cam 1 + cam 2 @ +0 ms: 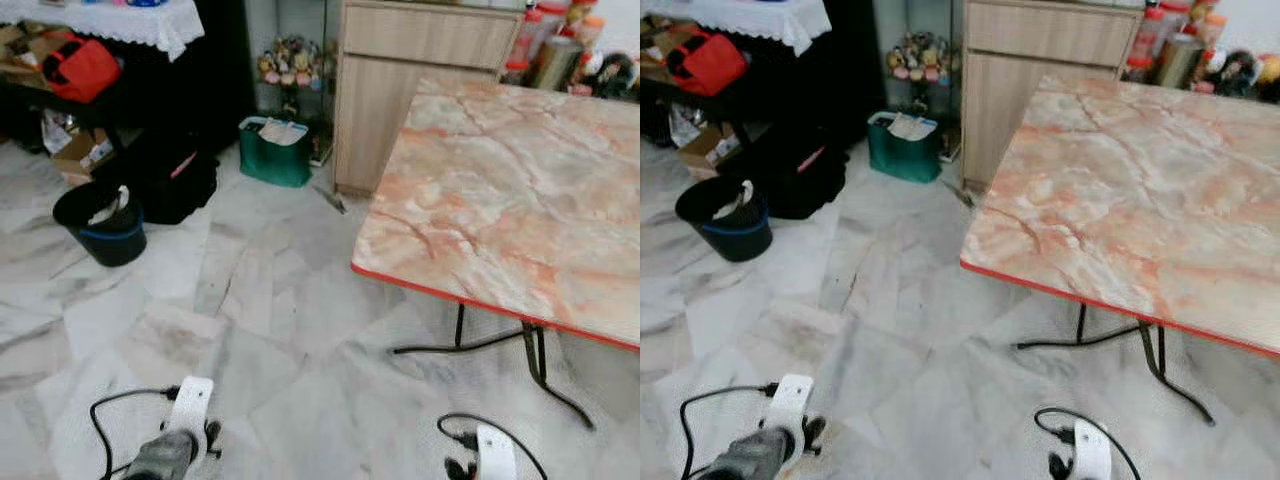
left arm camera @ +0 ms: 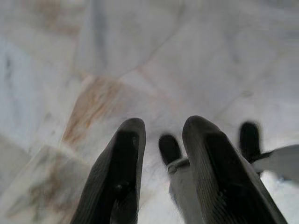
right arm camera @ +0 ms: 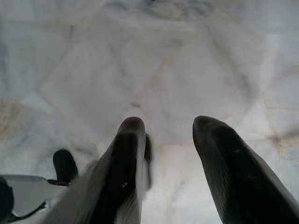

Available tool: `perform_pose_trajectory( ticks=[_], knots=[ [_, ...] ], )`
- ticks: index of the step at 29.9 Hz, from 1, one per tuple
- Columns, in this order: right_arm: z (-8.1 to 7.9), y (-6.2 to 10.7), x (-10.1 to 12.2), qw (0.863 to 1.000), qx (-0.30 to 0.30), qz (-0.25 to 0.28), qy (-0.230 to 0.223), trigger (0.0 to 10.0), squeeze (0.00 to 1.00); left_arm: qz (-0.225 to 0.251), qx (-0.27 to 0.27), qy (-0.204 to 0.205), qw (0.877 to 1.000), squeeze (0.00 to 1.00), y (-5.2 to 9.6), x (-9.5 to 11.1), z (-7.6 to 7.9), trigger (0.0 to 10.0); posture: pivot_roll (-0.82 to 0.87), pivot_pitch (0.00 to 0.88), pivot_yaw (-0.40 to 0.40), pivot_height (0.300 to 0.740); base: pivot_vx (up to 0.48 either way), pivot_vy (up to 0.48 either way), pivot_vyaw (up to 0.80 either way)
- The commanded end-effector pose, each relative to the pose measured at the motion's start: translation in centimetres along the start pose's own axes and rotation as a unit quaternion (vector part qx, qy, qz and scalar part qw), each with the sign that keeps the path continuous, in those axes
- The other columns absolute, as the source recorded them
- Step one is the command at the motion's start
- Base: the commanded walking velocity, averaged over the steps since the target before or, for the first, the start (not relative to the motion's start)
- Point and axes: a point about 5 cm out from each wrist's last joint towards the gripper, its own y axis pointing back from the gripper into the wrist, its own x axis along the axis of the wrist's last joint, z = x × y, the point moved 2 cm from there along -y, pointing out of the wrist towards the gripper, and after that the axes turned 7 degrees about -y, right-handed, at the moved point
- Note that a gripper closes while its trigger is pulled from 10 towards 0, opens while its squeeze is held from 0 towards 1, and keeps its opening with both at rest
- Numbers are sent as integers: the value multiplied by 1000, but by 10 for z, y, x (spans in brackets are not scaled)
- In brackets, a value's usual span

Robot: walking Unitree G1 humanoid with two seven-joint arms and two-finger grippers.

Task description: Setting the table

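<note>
Marble-topped table [image 1: 520, 190] runs off frame; both grippers hang low, half-cropped.

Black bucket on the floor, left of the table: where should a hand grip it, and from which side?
Grip the bucket by its rim, coming down from above. It stands upright with its mouth open, and its round wall looks too wide to pinch across. White stuff lies inside, so choose a bare stretch of rim. No handle can be made out.
</note>
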Motion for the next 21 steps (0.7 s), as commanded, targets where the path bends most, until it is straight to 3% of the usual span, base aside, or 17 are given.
perform_pose_trajectory(
  ticks=[1,15,21],
  knots=[
    [-1,0,-4,1000,0,-3,-5,10000,0,-11,1,-7,1000,0,1,-5,-4,10000,23,68,-23,740,0,0,0],
    [-1,1,-5,1000,4,-4,-2,10000,0,-19,-5,-14,1000,0,1,-8,-3,10000,19,56,-22,740,0,-260,0],
    [-1,1,-4,1000,8,-4,27,10000,0,-26,-4,-16,1000,0,2,-9,-4,10000,16,61,-19,740,0,-121,70]
  ],
)
